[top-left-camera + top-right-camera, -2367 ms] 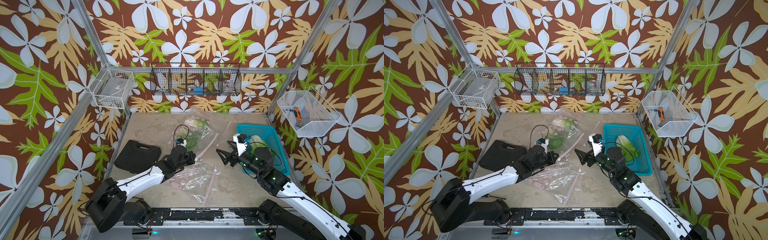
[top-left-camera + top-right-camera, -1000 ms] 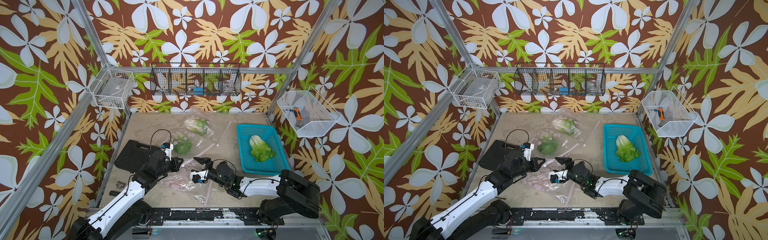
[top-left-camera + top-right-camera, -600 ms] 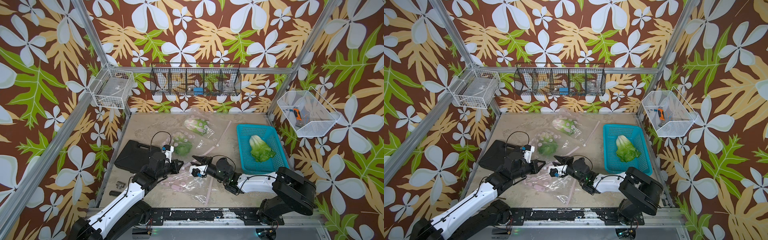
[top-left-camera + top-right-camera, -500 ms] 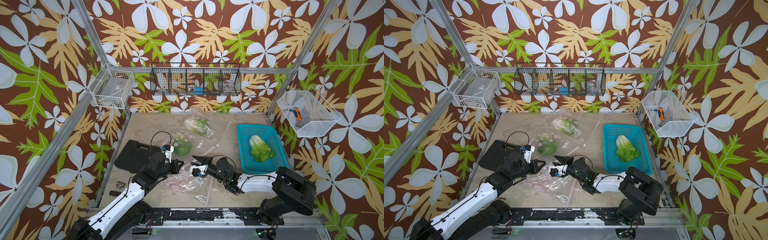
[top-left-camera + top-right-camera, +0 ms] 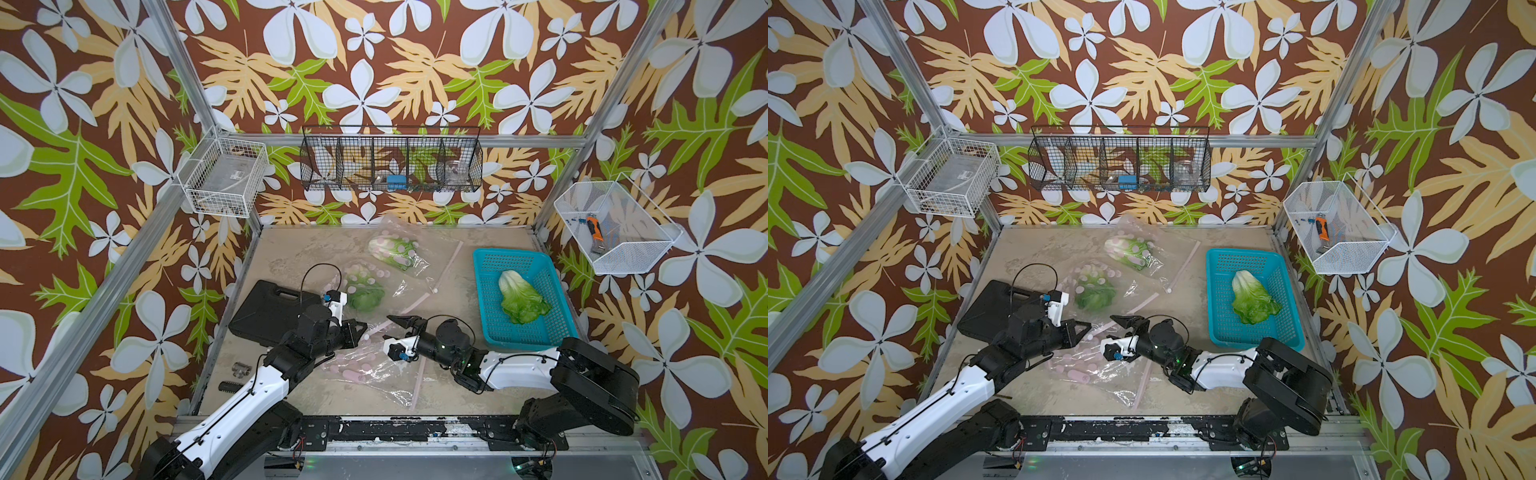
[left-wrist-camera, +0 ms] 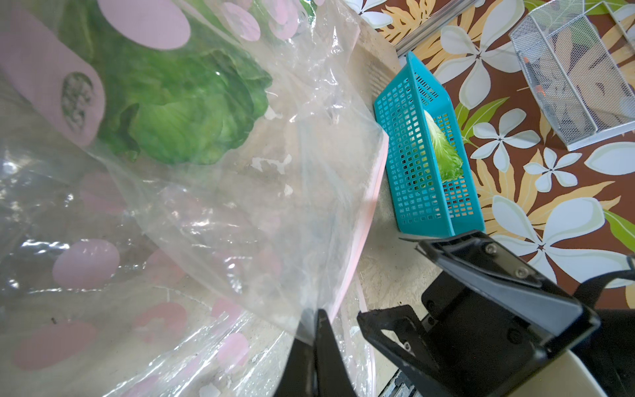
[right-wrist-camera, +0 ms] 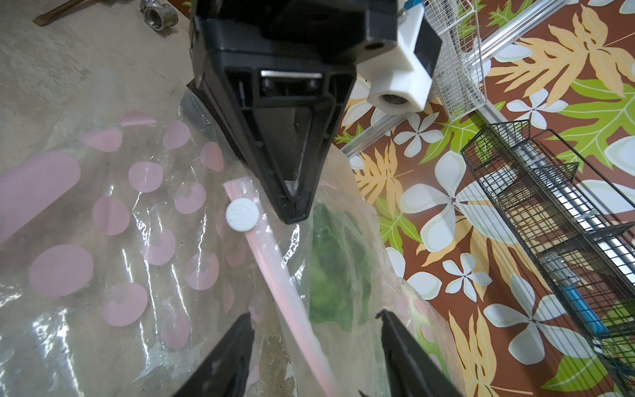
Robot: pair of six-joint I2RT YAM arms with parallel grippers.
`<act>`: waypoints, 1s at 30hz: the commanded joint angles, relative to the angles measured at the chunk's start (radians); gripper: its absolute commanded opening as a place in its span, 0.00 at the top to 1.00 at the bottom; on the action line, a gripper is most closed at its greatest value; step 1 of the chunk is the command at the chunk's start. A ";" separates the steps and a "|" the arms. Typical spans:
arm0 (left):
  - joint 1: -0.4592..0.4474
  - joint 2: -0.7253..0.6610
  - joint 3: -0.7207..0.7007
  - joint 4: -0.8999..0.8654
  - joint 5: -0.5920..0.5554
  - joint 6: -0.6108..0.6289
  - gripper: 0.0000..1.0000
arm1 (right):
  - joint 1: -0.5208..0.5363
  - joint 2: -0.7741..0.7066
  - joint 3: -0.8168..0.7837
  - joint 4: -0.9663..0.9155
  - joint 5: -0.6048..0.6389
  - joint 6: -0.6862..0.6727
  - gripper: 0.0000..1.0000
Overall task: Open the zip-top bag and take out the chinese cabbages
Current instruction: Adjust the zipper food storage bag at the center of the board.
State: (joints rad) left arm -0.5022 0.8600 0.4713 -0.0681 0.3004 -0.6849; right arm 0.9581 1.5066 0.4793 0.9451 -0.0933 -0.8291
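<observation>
Left pincer (image 5: 362, 326) is clamped together on the zip-top bag (image 5: 395, 286) at its pink zip edge. Right pincer (image 7: 314, 343) stands apart, astride that strip, gripping nothing. First chinese cabbage (image 5: 365, 297) lies inside this bag. Second cabbage (image 5: 392, 251) is in the rear bag (image 5: 411, 259). Third cabbage (image 5: 521, 301) is in the teal basket (image 5: 525, 341).

Sandy beige table (image 5: 291, 257), black case (image 5: 270, 311) at its left edge, teal basket (image 5: 524, 338) at its right, three clear pink-dotted bags down the middle, back bag (image 5: 395, 249), middle bag (image 5: 368, 282), front bag (image 5: 357, 370), small metal fitting (image 5: 239, 369) front-left.
</observation>
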 commanded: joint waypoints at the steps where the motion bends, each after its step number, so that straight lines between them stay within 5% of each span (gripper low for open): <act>1: 0.002 -0.003 0.000 0.036 0.020 -0.008 1.00 | 0.001 0.017 0.016 0.006 0.028 -0.016 0.39; 8: 0.002 -0.016 -0.003 0.037 0.022 -0.019 1.00 | 0.000 0.048 0.049 -0.022 0.047 -0.033 0.45; 17: 0.001 -0.016 -0.021 0.083 0.036 -0.049 1.00 | 0.011 0.061 0.050 -0.010 0.063 -0.003 0.72; 28: 0.001 -0.043 -0.054 0.097 0.045 -0.062 1.00 | 0.011 0.081 0.066 -0.003 0.084 -0.001 0.86; 30: 0.002 -0.042 -0.050 0.093 0.052 -0.056 1.00 | 0.011 0.079 0.077 -0.017 0.084 0.002 0.98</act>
State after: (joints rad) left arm -0.5022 0.8192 0.4183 0.0078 0.3313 -0.7517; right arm 0.9695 1.5894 0.5438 0.9138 -0.0204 -0.8417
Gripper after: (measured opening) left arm 0.048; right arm 0.066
